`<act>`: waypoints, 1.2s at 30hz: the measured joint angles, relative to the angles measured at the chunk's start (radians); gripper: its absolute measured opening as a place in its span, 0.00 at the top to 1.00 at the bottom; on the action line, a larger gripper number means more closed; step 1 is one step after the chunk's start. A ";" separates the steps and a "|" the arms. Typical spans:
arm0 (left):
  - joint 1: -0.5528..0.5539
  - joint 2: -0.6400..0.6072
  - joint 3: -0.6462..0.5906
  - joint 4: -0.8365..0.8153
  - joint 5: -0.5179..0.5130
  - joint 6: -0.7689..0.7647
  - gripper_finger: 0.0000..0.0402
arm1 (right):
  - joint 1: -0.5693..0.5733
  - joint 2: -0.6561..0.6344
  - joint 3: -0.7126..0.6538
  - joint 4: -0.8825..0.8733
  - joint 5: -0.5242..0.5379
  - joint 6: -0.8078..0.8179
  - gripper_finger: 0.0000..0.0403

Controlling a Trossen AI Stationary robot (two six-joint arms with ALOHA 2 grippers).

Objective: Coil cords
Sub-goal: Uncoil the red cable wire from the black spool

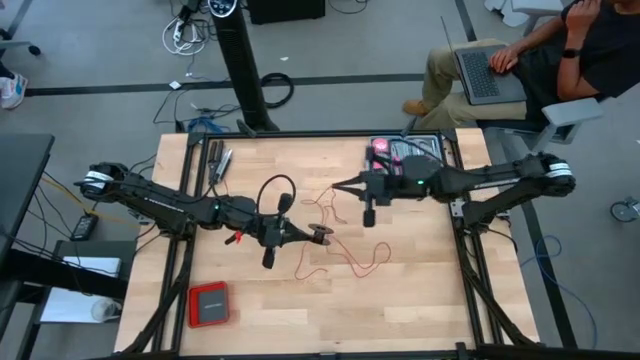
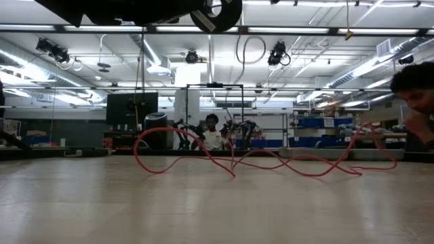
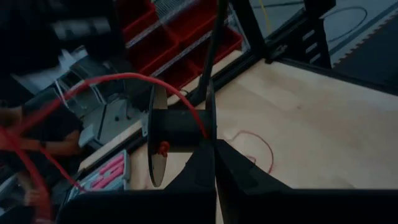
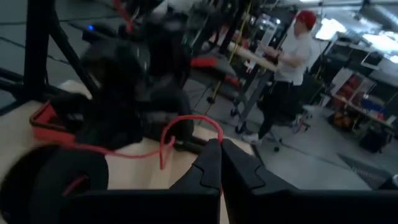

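Observation:
The cord is one thin red wire. It lies in loose waves on the wooden table [image 1: 420,300] between the arms [image 1: 345,262], [image 2: 203,154]. One stretch runs up to a small black spool [image 3: 177,130], whose hub it reaches. My left gripper [image 3: 214,149], [image 1: 322,237] is shut on that spool at mid-table. My right gripper [image 4: 221,146], [image 1: 337,186] hovers level just beyond it, shut, with the cord [image 4: 186,119] arching away from its fingertips. My left gripper pinches the rim of the spool's near flange [image 3: 210,127] between its two fingers, coming in about level from the table's left. The spool is lifted clear of the table, its axis lying across the fingers. My right gripper has the red cord [image 4: 214,124] at its shut fingertips, coming level from the table's right. The fingers themselves hide the place of contact. From there the cord loops slack toward the spool [image 4: 56,180].
A flat red box [image 1: 210,305] sits near the table's front left corner. A grey tool tray [image 1: 405,155] stands at the far right edge and loose tools [image 1: 220,165] at the far left. A person with a laptop [image 1: 485,70] sits beyond the far right corner.

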 joint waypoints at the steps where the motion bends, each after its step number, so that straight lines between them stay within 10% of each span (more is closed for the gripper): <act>1: 0.000 0.000 0.000 0.005 0.001 0.000 1.00 | -0.002 0.024 0.000 0.016 0.000 0.006 1.00; 17: 0.000 0.000 0.000 0.074 0.002 0.003 1.00 | -0.010 0.282 0.000 -0.006 0.035 0.138 1.00; 36: 0.002 -0.001 0.000 0.496 -0.119 0.130 1.00 | 0.003 0.209 -0.001 -0.307 0.036 0.220 1.00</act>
